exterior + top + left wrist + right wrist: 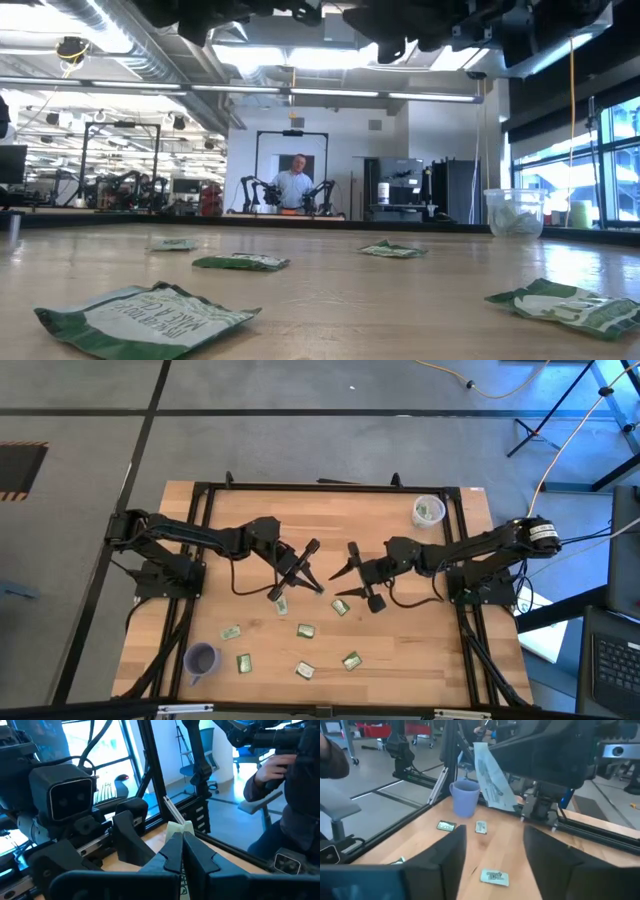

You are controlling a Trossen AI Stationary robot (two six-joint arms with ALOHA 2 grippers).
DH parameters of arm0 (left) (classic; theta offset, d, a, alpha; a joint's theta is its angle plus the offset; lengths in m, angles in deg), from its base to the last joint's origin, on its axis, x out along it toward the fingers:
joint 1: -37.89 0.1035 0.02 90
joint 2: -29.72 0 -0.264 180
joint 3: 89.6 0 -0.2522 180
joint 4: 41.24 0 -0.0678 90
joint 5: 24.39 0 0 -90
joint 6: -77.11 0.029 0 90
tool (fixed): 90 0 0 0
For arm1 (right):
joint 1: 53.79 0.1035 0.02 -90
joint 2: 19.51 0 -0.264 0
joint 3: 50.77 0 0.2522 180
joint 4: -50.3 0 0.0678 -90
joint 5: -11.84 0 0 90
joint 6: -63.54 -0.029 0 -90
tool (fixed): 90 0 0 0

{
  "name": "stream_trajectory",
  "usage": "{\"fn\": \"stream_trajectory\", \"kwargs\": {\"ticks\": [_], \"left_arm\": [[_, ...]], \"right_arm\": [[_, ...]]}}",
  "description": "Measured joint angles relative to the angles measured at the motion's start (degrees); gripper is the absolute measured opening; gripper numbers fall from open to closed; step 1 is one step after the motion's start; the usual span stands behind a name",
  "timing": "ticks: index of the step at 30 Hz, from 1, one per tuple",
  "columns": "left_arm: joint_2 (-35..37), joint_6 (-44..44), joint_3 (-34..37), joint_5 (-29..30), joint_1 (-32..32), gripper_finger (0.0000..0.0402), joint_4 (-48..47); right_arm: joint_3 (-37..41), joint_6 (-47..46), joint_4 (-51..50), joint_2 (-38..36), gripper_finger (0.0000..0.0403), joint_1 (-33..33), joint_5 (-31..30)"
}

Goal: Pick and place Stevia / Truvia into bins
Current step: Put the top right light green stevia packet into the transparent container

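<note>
Now a sachet (181, 831) is held clamped in the left gripper (279, 593) while the right gripper (352, 580) is spread empty, so a handover between them is called for.

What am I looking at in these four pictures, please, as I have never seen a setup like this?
Two dark robot arms work at a wooden table. One picture looks straight down, one looks level across the tabletop, and two come from cameras on the wrists. Small green and white sachets lie scattered on the wood, with a purple cup near one corner and a translucent cup near the opposite one. The left gripper is shut on a sachet. The right gripper is open and holds nothing.
</note>
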Motion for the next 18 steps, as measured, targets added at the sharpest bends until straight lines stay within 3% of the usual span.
{"fn": "stream_trajectory", "kwargs": {"ticks": [7,11,18], "left_arm": [[0.0,-0.1,0.0,0.0,0.0,0.0003,0.0],[0.0,-0.1,0.0,0.0,0.0,0.0003,0.0],[0.0,0.0,0.0,0.0,0.0,0.0003,1.1]], "right_arm": [[0.0,1.6,0.9,0.0,0.024,0.0,-0.3],[0.0,1.6,2.2,0.0,0.0237,0.0,-4.7],[-0.4,2.7,3.4,0.4,0.0221,0.0,-4.9]]}}
